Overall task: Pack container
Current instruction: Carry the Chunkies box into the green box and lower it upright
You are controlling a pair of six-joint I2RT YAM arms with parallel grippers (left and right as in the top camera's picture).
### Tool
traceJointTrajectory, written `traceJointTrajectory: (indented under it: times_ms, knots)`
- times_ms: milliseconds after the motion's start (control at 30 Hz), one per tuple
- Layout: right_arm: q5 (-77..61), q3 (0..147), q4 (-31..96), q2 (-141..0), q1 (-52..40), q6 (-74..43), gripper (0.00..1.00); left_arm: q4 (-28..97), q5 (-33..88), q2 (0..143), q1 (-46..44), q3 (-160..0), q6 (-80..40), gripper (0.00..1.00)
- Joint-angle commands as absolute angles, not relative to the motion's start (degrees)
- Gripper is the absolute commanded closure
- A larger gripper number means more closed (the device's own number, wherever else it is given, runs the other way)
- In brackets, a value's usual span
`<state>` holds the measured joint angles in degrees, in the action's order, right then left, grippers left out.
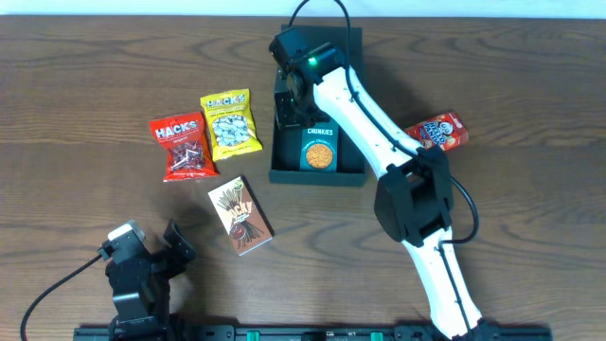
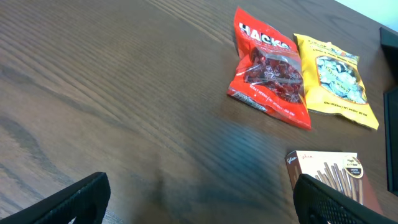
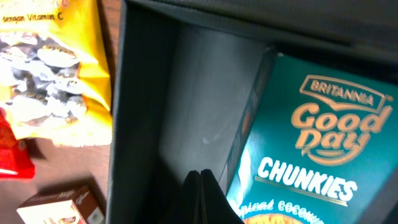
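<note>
Status check, pack-container run. The container (image 1: 284,173) stands open at the upper middle of the bench (image 1: 76,76). 1 item is already inside it: the teal Good Day Chunkies carton (image 3: 311,155), lying flat against the near side, with the dark floor beside it bare. The right pincer (image 3: 201,186) is lowered inside the container just left of that carton. Its fingers are pressed together and nothing is seen between them. 4 items lie outside and are judged unpacked. The red Hacks bag (image 1: 182,145) and the yellow Hacks bag (image 1: 230,123) lie side by side, the yellow one just left of the container wall. The chocolate-stick biscuit box (image 1: 240,215) lies nearer the bench front. A red snack carton (image 1: 438,133) lies to the container's right, partly hidden by the right arm. The left pincer (image 2: 200,186) is held low over bare bench at the front left, fingers spread wide and empty, well apart from the snacks. Progress is estimated at 1 of 5 packed. Closing the lid is also outstanding, and the flap itself cannot be made out clearly.
</note>
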<state>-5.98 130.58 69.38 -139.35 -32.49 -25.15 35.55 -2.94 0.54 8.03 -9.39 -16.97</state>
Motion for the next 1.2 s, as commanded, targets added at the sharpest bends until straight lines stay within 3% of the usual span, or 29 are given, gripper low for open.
traceJointTrajectory:
  times_ms: [0, 833, 1167]
  knots:
    - [-6.04, 127.74, 68.20, -139.11, -32.82, -25.32, 0.98, 35.48, -2.94, 0.25, 7.75, -8.84, -17.61, 0.05]
    - [4.64, 121.10, 69.21, -139.11, -31.40, -39.90, 0.98, 35.48, -2.94, 0.25, 7.75, -8.84, -17.61, 0.05]
    - [7.22, 121.10, 72.55, -139.11, -30.44, -39.13, 0.98, 35.48, -2.94, 0.25, 7.75, -8.84, -17.61, 0.05]
